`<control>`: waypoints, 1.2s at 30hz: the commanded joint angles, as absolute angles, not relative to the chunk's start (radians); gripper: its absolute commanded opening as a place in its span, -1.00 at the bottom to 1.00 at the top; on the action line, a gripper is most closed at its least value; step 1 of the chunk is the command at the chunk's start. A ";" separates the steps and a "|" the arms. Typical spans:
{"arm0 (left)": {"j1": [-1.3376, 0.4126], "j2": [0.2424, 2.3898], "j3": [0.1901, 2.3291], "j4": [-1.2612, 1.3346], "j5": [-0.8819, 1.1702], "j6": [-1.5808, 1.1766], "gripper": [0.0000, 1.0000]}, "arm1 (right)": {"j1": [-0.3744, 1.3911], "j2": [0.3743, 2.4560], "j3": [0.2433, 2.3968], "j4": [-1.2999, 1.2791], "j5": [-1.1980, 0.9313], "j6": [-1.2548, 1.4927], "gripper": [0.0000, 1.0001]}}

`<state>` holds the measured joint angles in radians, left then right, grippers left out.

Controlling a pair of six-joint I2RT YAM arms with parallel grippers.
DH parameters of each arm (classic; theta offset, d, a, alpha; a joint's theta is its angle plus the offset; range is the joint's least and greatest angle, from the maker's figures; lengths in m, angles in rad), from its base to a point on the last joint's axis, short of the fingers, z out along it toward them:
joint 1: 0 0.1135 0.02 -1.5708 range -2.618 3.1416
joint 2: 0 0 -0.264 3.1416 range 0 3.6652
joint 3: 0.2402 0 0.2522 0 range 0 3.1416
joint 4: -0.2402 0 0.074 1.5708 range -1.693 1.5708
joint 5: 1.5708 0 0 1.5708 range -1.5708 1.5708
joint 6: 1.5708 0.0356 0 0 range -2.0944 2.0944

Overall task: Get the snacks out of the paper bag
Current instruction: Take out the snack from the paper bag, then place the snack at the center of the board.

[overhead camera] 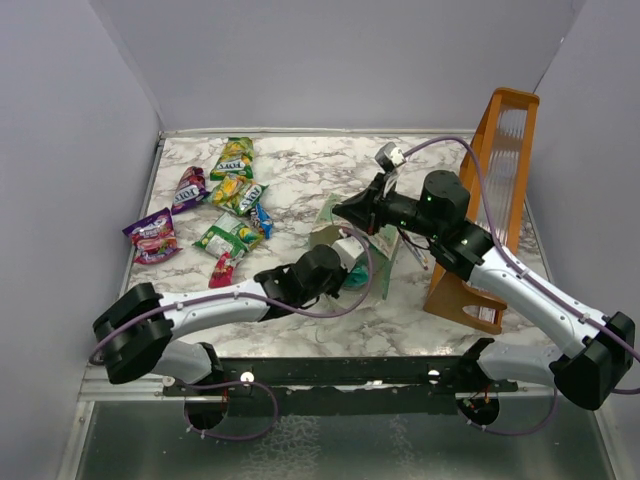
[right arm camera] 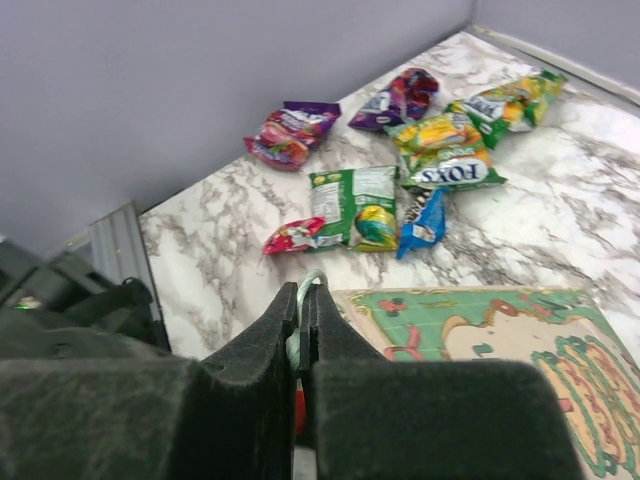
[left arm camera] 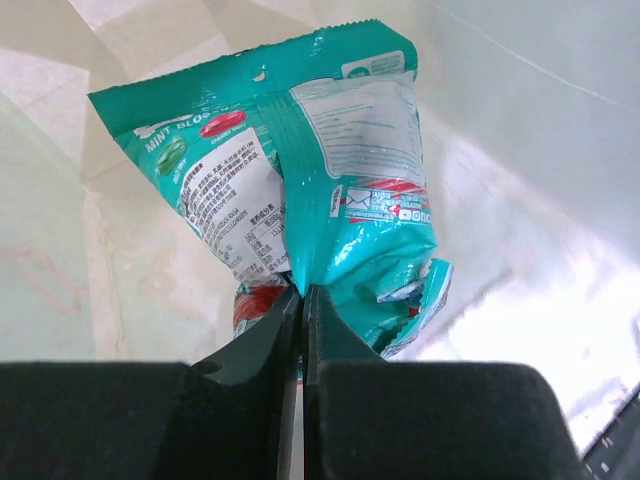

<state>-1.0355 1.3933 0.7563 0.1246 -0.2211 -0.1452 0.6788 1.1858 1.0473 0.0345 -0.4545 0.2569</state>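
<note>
Left gripper (left arm camera: pixel 301 292) clamped on the lower edge of a teal packet (left arm camera: pixel 350 160) inside the paper bag (left arm camera: pixel 520 120); lifting it straight out comes next. Right gripper (right arm camera: pixel 303 292) pinches what appears to be the bag's white handle (right arm camera: pixel 306 284). Other snacks (right arm camera: pixel 350 205) lie on the table (right arm camera: pixel 560 220); anything beneath the packet is hidden.
</note>
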 commanded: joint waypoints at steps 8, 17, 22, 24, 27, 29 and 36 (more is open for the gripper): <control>-1.057 1.132 0.675 0.011 -0.132 -0.154 -1.00 | 0.679 1.145 1.113 -0.011 -0.164 0.254 -0.97; -1.058 0.884 0.785 -0.122 -0.140 -0.072 -1.00 | 0.678 1.125 1.081 -0.043 -0.084 0.217 -0.97; -1.058 0.781 0.928 -0.174 -0.155 0.051 -1.00 | 0.678 1.114 1.025 -0.043 -0.101 0.231 -0.97; -1.058 0.756 0.980 -0.172 -0.164 0.096 -1.00 | 0.678 1.114 1.014 -0.047 -0.116 0.236 -0.97; -1.057 0.735 1.038 -0.172 -0.220 0.135 -1.00 | 0.678 1.111 0.997 -0.034 -0.138 0.243 -0.97; -1.058 0.731 1.062 -0.164 -0.306 0.146 -1.00 | 0.678 1.112 0.996 -0.028 -0.159 0.247 -0.97; -1.057 0.744 1.055 -0.083 -0.668 0.186 -1.00 | 0.678 1.112 0.988 -0.012 -0.206 0.252 -0.97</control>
